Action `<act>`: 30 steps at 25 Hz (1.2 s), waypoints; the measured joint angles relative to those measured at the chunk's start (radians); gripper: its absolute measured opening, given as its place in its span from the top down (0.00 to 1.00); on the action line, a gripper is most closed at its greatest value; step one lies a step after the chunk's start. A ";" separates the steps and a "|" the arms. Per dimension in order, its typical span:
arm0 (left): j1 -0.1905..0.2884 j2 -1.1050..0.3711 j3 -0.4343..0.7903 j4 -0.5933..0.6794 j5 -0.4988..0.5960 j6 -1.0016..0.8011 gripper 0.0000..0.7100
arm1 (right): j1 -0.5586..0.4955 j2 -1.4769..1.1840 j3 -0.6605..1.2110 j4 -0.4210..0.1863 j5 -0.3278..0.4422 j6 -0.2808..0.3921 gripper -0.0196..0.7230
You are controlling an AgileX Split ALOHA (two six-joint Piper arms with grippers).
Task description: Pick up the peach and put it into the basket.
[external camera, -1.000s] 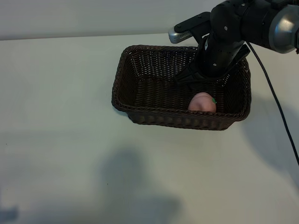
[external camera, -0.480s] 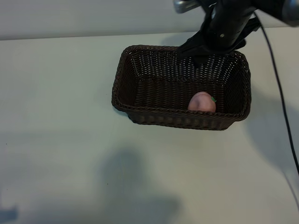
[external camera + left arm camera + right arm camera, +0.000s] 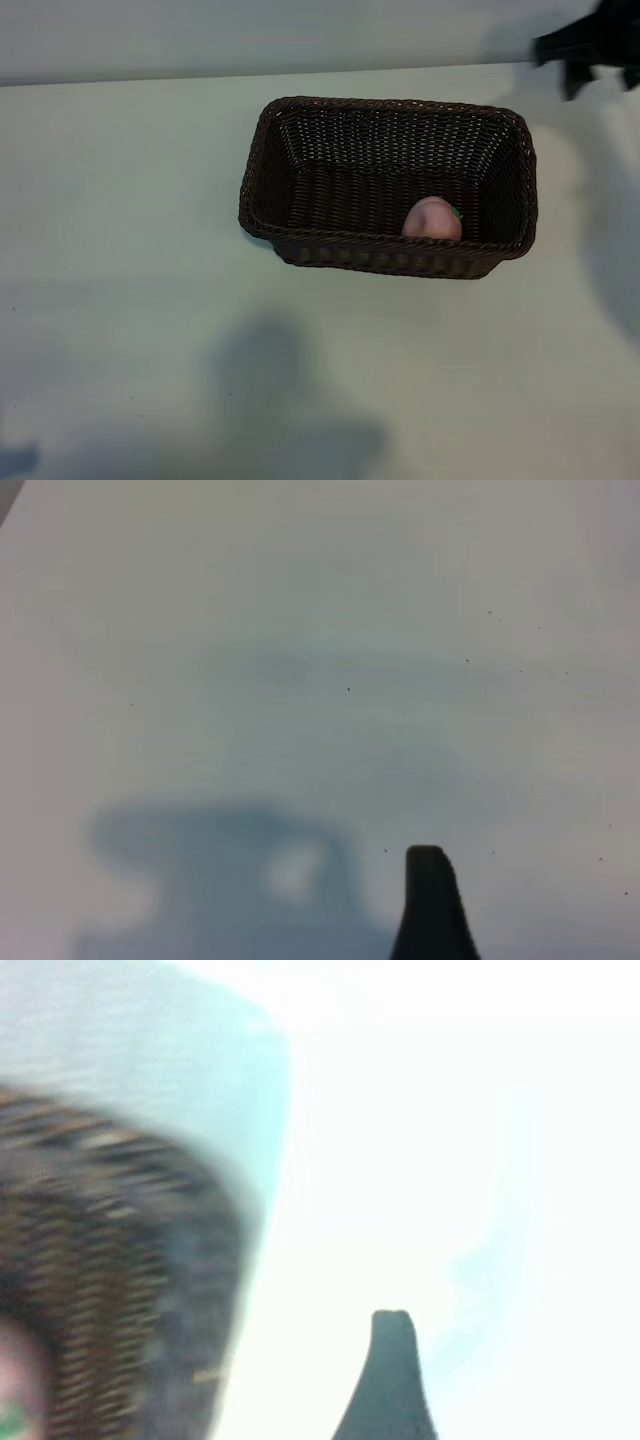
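Dark-brown woven wicker formed the large rectangular basket [image 3: 388, 186], which stood on the pale tabletop [image 3: 120, 300] with its braided rim and rounded corners fully in sight from the exterior view. Toward the basket's right half, on its floor and close against the near wall, lay the small round pale-pink peach [image 3: 432, 218], a tiny green leaf showing at its right side; nothing touched it. Farther right, at the upper right corner of that view, the black right gripper [image 3: 598, 58] hung beyond the basket's far right corner, outside the rim and well apart from the peach, empty. How its fingers stood could not be told from that view; the right wrist view showed one dark fingertip [image 3: 392, 1380] over bare tabletop with the blurred wicker wall and a sliver of the peach [image 3: 15, 1380] off to one side, and the jaws were taken as standing apart with nothing between them. The left gripper was seen only in its own wrist view, where a single dark fingertip [image 3: 430, 905] pointed at bare tabletop, its jaws spread and holding nothing.
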 joint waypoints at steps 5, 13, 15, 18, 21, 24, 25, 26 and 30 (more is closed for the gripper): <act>0.000 0.000 0.000 0.000 0.000 0.002 0.30 | -0.139 0.000 0.000 0.005 -0.001 -0.010 0.20; 0.000 0.000 0.000 0.000 0.000 0.002 0.30 | -0.246 -0.001 0.000 0.039 0.006 -0.030 0.21; 0.000 0.000 0.000 0.000 0.000 0.002 0.30 | -0.249 -0.005 0.000 0.061 0.009 -0.049 0.21; 0.000 0.000 0.000 0.000 0.000 0.002 0.30 | -0.249 -0.022 0.000 0.101 0.025 -0.077 0.21; 0.000 0.000 0.000 0.000 0.000 0.002 0.30 | -0.249 -0.054 0.000 0.130 0.061 -0.098 0.21; 0.000 0.000 0.000 0.000 0.000 0.002 0.30 | -0.249 -0.105 0.000 0.135 0.089 -0.101 0.21; 0.000 0.000 0.000 0.000 0.000 0.002 0.30 | -0.249 -0.123 0.000 0.136 0.099 -0.102 0.21; 0.000 0.000 0.000 0.000 0.000 0.002 0.30 | -0.249 -0.148 0.000 0.137 0.106 -0.102 0.21; 0.000 0.000 0.000 0.000 0.000 0.002 0.30 | -0.249 -0.259 0.000 0.151 0.135 -0.103 0.22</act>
